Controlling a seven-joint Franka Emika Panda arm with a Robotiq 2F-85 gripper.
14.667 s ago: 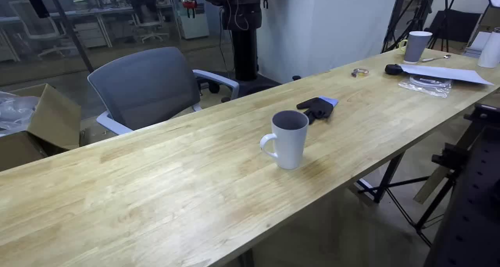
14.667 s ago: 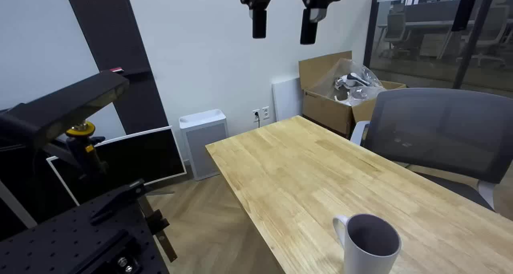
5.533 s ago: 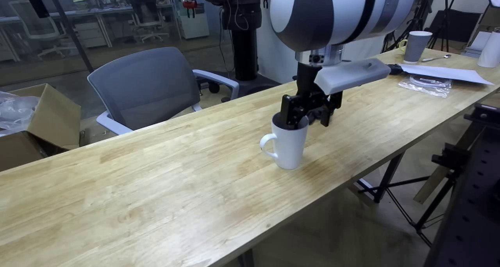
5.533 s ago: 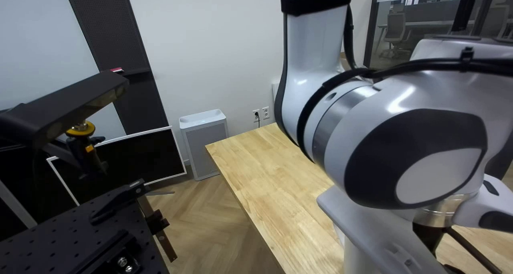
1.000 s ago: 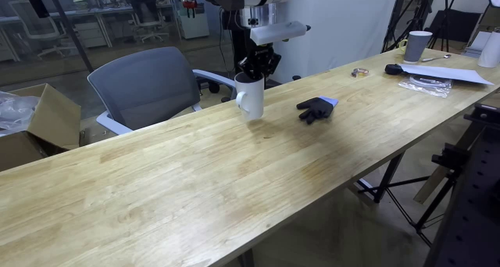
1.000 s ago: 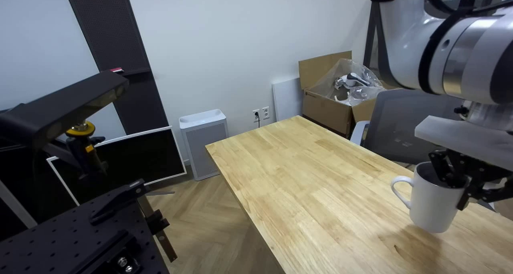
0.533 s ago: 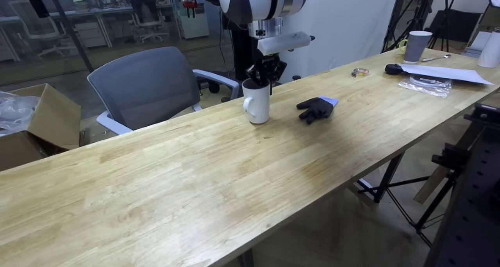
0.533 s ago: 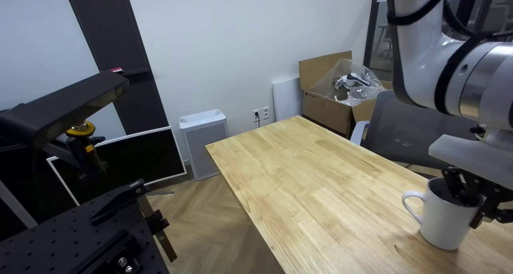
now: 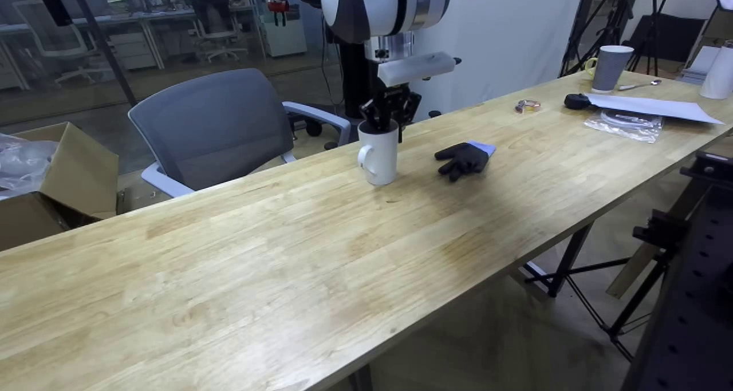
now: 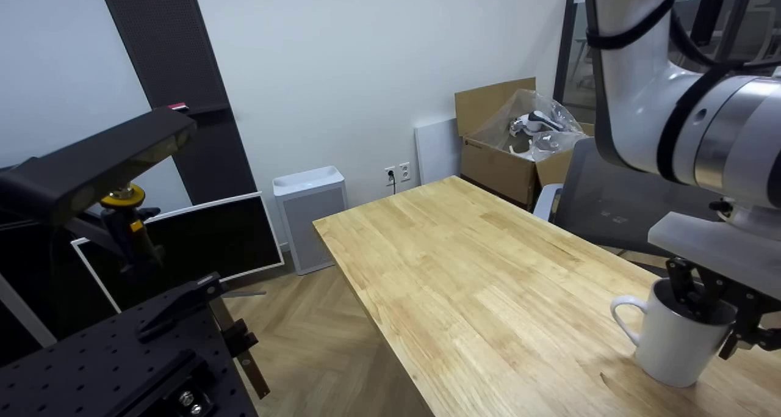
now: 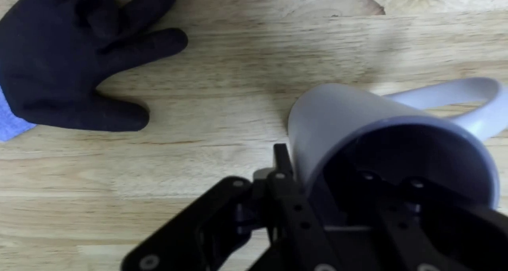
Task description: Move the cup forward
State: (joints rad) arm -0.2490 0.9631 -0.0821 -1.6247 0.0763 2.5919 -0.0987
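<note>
The cup (image 9: 380,157), a white mug with a dark inside, stands on the wooden table near the edge by the chair. In the wrist view the cup (image 11: 333,116) leans across the lower right, its handle pointing right. My gripper (image 10: 711,330) straddles the rim: one finger is inside the cup, the other outside along its wall. The wrist view shows a gap between the inner finger and the wall, so the gripper (image 11: 311,164) is open around the rim. The inner fingertip is hidden in the dark inside.
A black glove (image 9: 464,160) with a blue cuff lies right beside the cup. Farther along the table (image 9: 298,265) are a tape roll (image 9: 527,106), papers (image 9: 653,107), a bagged cable (image 9: 627,123) and a grey cup (image 9: 611,69). An office chair (image 9: 217,127) stands against the far edge.
Over the last second the cup has come down onto the table, shifting slightly right in both exterior views, and the fingers have spread. Much earlier it stood closer to the opposite table edge.
</note>
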